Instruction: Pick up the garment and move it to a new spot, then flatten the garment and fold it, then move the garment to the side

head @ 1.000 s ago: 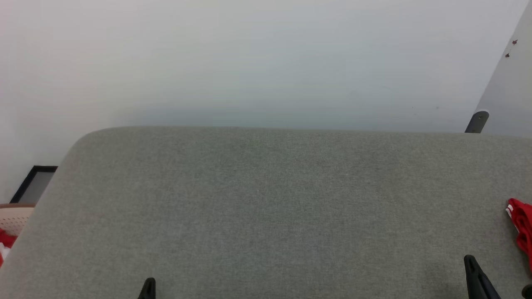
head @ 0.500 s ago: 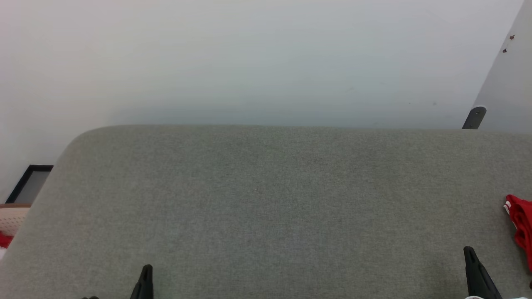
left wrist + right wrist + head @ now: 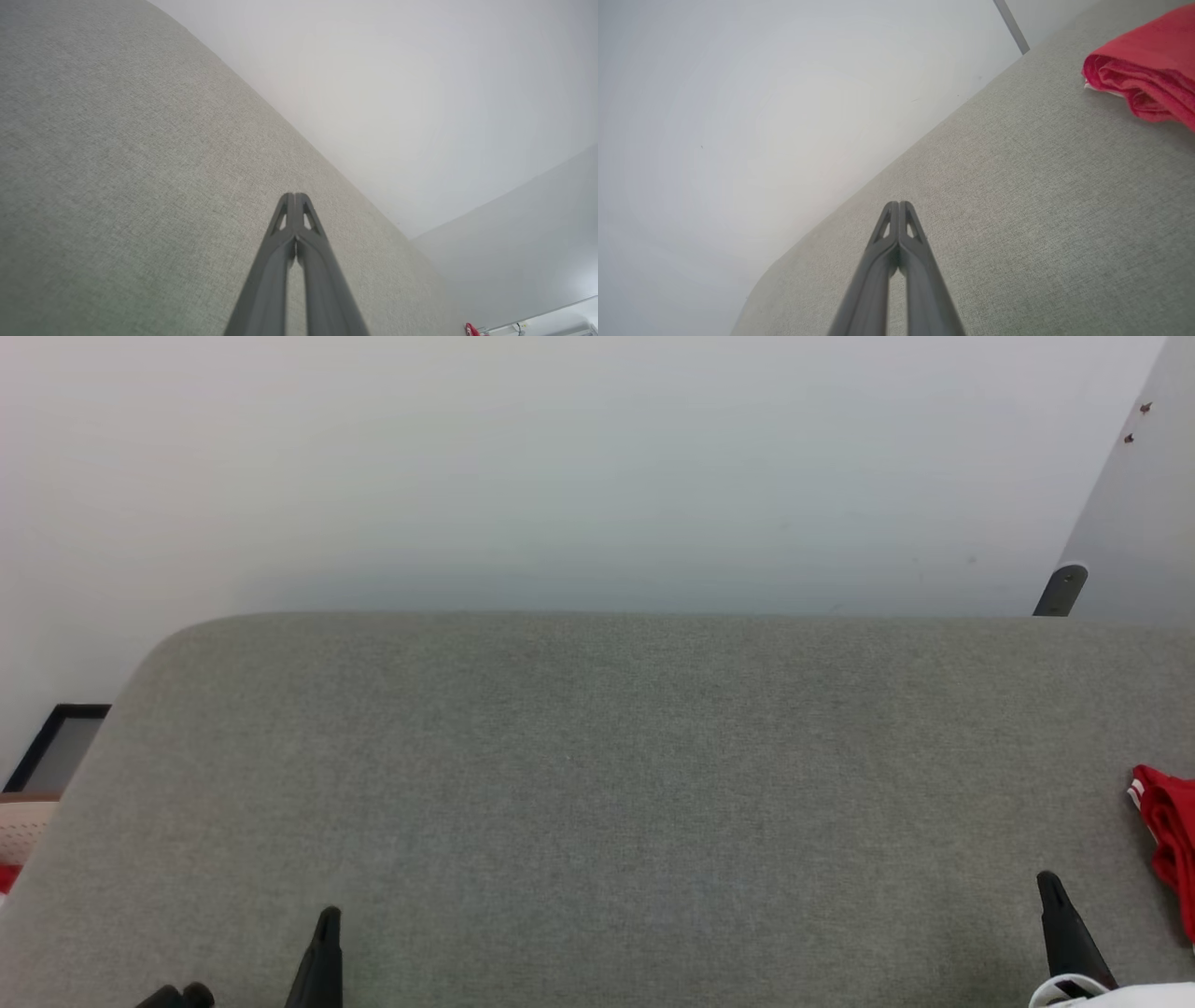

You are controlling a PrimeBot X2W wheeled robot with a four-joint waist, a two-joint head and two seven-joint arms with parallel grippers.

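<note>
Your left gripper [image 3: 326, 919] shows at the lower left of the head view, fingers pressed together and holding nothing. Your right gripper [image 3: 1048, 882], at the lower right, is closed and empty too. Both point across the grey fabric surface [image 3: 597, 784]. The shirt [image 3: 1167, 826] lies folded on that surface at the right edge of the frame, near the right gripper but apart from it.

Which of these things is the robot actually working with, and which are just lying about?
Job: red garment, grey padded surface, left gripper, right gripper (both shut, empty).
Lying about: black frame, pale perforated basket, grey post.
</note>
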